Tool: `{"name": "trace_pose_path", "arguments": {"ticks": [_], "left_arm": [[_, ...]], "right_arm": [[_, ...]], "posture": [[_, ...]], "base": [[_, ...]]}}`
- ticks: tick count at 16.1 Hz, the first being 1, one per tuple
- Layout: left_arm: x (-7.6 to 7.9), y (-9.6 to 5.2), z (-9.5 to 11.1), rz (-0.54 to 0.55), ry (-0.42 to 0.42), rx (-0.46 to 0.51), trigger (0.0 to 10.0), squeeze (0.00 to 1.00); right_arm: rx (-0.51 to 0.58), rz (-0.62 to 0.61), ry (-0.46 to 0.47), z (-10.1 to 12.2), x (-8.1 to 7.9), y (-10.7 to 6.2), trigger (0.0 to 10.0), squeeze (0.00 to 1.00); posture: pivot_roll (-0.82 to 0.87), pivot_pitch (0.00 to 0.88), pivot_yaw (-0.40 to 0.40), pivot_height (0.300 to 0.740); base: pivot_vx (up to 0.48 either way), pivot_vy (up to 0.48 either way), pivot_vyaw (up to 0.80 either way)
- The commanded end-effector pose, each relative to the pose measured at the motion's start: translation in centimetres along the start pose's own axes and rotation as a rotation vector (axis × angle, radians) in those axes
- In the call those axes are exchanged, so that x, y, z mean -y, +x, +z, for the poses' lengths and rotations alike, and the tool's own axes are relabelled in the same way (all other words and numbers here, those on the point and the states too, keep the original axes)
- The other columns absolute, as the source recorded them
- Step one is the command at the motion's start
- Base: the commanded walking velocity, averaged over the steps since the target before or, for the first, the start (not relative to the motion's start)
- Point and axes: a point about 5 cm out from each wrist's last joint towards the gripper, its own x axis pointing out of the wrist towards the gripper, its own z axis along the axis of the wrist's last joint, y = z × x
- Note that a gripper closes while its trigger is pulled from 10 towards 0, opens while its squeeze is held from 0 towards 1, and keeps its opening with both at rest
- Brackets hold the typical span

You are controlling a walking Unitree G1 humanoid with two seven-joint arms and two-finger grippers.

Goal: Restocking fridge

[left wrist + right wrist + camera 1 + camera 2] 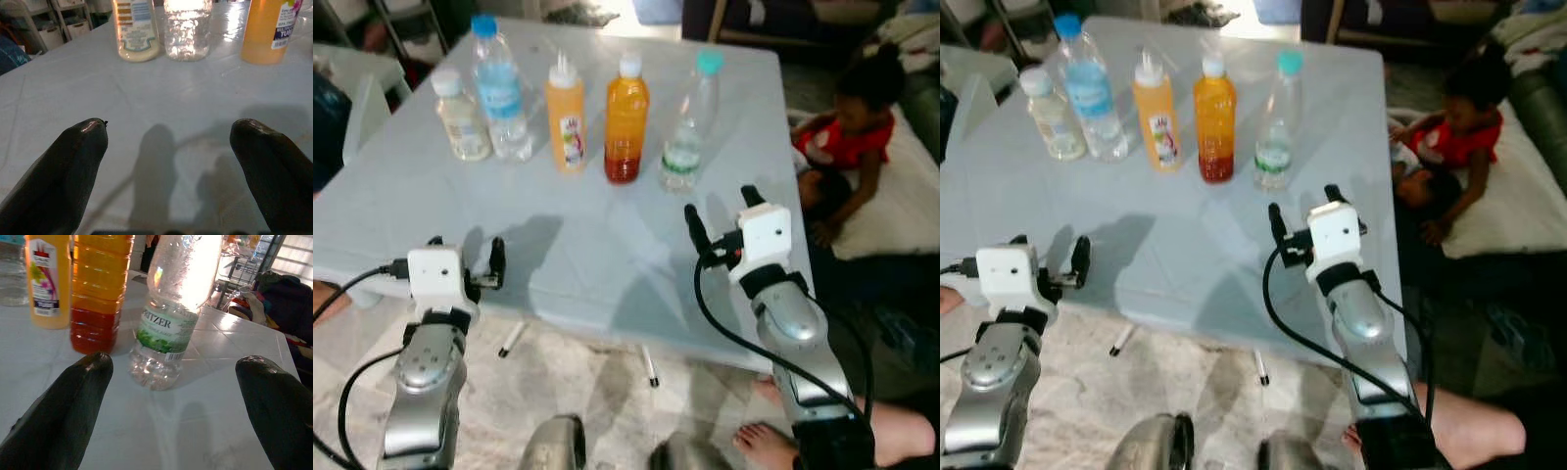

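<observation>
**Right pincer lined up on the clear green-label bottle**

Left eye view: A pale blue tabletop (431, 215) carries 5 bottles standing upright in a row near its far side. From the robot's left they are a small cream bottle (460, 117), a clear blue-cap bottle (499, 90), a yellow juice bottle (566, 116), an amber juice bottle (626, 119) and a clear green-label bottle (687, 122) with a teal cap. The right pincer (720, 217) hovers over the near part of the tabletop, its fingers spread apart and holding nothing. The green-label bottle stands straight ahead of it, its long axis vertical, and this arm is clearly the nearer one. The left pincer (465, 257) sits at the near edge, also spread and empty, well apart from the row. A person in red (847, 137) sits on the floor beyond the table's right side.

Right eye view: The same layout, with the green-label bottle at the right end of the row, nearest the right arm.

Left wrist view: 2 black fingertips (73, 166) frame bare tabletop; the cream and blue-cap bottles stand far ahead.

Right wrist view: The green-label bottle stands between the lines of the 2 spread fingertips (73, 406), slightly toward the amber bottle. It looks empty or nearly so, thin-walled and ribbed, so I judge it light and easy to tip.
</observation>
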Motion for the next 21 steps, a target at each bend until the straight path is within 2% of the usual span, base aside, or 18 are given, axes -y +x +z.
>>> {"name": "trace_pose_path", "arguments": {"ticks": [1,4,7,10,11,13,17,19,21], "left_arm": [[0.1,-0.4,-0.5,0.005,0.008,-0.028,10.0,0.00],[-0.5,-0.5,-0.9,0.027,0.023,-0.044,10.0,0.00],[-0.8,-0.4,-0.9,0.042,0.039,-0.045,10.0,0.00],[-0.6,-0.5,-1.2,0.037,0.040,-0.052,10.0,0.00],[-0.5,-0.5,-1.1,0.032,0.044,-0.047,10.0,0.00],[-0.7,-0.5,-1.2,0.041,0.052,-0.047,10.0,0.00],[-0.9,-0.5,-1.0,0.043,0.063,-0.042,10.0,0.00],[-1.1,-0.5,-0.8,0.030,0.078,-0.036,10.0,0.00],[-1.6,-0.6,-0.5,0.028,0.080,-0.026,10.0,0.00]], "right_arm": [[-0.005,0.037,0.006,-0.3,0.1,-0.4,10.0,0.00],[0.009,0.039,-0.024,-0.1,0.1,-0.2,10.0,0.00],[0.014,0.000,-0.034,0.1,0.9,0.6,10.0,0.00],[0.015,-0.090,-0.078,0.2,2.7,1.3,10.0,0.00],[0.034,-0.185,-0.085,0.8,4.5,1.9,10.0,0.00],[0.055,-0.260,-0.096,1.7,6.2,2.6,10.0,0.00],[0.107,-0.252,-0.141,3.2,7.3,3.9,10.0,0.00],[0.134,-0.292,-0.172,4.0,8.1,4.6,10.0,0.00],[0.153,-0.317,-0.167,4.4,8.5,4.8,10.0,0.00]], "posture": [[-0.01,0.133,-0.024,0.740],[-0.01,0.131,-0.025,0.740],[0.00,0.136,-0.023,0.740],[-0.01,0.141,-0.017,0.740],[-0.01,0.143,-0.011,0.740],[-0.01,0.145,-0.008,0.740],[0.00,0.151,0.004,0.740],[0.01,0.156,0.014,0.740],[0.02,0.156,0.024,0.740]], "base": [[0.000,0.000,0.00],[0.000,0.000,0.55],[0.000,0.000,0.60],[0.000,0.000,0.13],[0.000,0.000,0.00],[0.000,0.000,0.00],[0.000,0.000,0.00],[0.000,0.000,0.00],[0.000,0.000,0.00]]}}
